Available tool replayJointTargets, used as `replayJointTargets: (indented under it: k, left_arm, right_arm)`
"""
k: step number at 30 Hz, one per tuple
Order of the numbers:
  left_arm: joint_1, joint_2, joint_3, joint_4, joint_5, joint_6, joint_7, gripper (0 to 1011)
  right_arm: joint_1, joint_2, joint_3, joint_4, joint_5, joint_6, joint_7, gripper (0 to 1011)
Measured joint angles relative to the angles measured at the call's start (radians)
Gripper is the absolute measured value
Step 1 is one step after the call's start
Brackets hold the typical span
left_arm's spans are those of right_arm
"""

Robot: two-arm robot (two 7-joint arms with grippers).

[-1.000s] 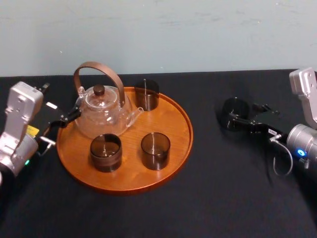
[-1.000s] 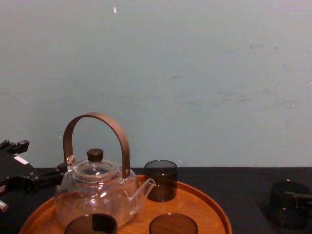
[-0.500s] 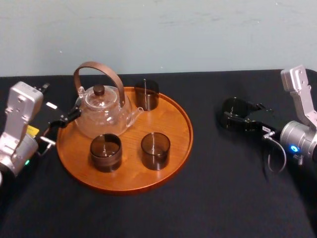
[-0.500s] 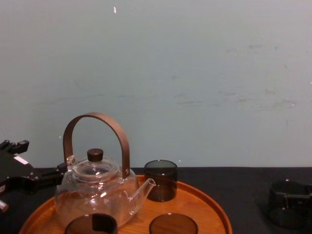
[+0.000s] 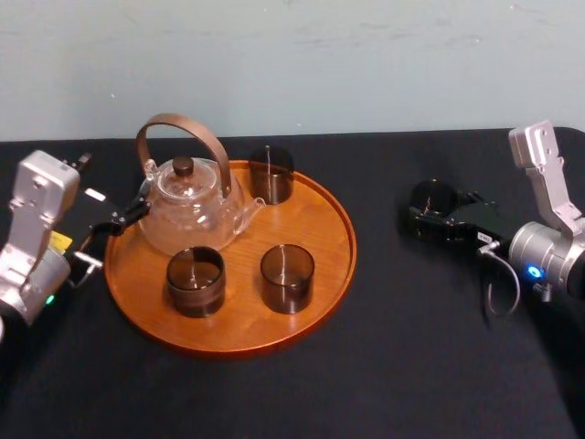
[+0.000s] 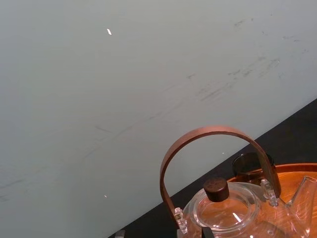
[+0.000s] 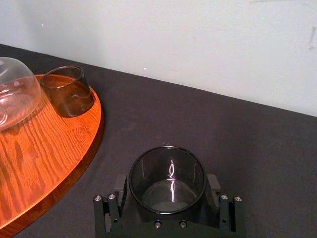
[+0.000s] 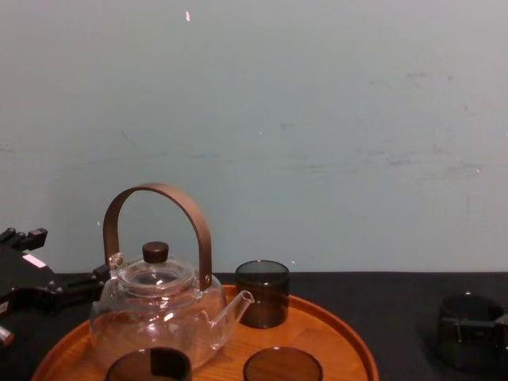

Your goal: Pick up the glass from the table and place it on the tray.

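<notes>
The right hand (image 5: 428,218) has its fingers apart around the glass (image 7: 167,173) on the tabletop (image 5: 411,320), and the tray (image 5: 322,224) lies to its left.

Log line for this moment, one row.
stage: pre-lift | right end effector: around glass standing on table, right of tray | left end effector: parked left of tray | on tray: teapot, three other glasses
</notes>
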Motion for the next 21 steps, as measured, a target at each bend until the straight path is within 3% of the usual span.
replayJointTargets:
  k: [21]
  left_arm:
    - [0.000, 0.000, 0.000, 0.000, 0.000, 0.000, 0.000, 1001]
  right_arm:
    - [0.004, -0.003, -0.003, 0.006, -0.008, -0.003, 0.001, 1002]
